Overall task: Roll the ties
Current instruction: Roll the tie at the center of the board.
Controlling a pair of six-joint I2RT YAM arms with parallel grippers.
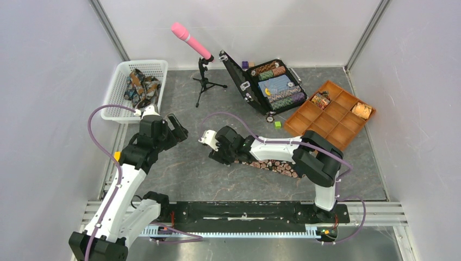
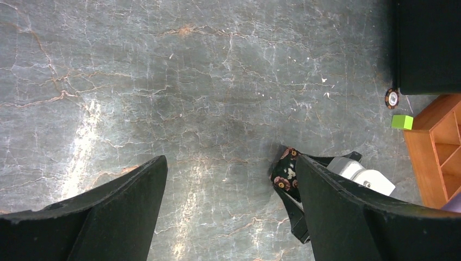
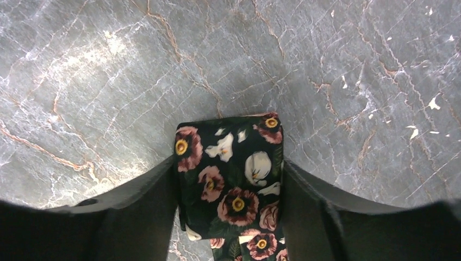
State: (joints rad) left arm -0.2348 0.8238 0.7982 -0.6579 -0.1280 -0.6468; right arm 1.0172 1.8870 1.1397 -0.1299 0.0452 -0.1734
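A dark floral tie lies as a long strip on the grey table, running right from my right gripper under that arm. In the right wrist view its folded end fills the gap of the right gripper, with both fingers pressed against its edges. My left gripper hangs open to the left, apart from the tie; in its wrist view the left gripper holds nothing and the tie end shows beside its right finger. More ties lie bundled in a white basket.
A pink microphone on a small tripod stands at the back. An open black case of poker chips and an orange compartment tray sit at the back right. A green cube and a loose chip lie between them.
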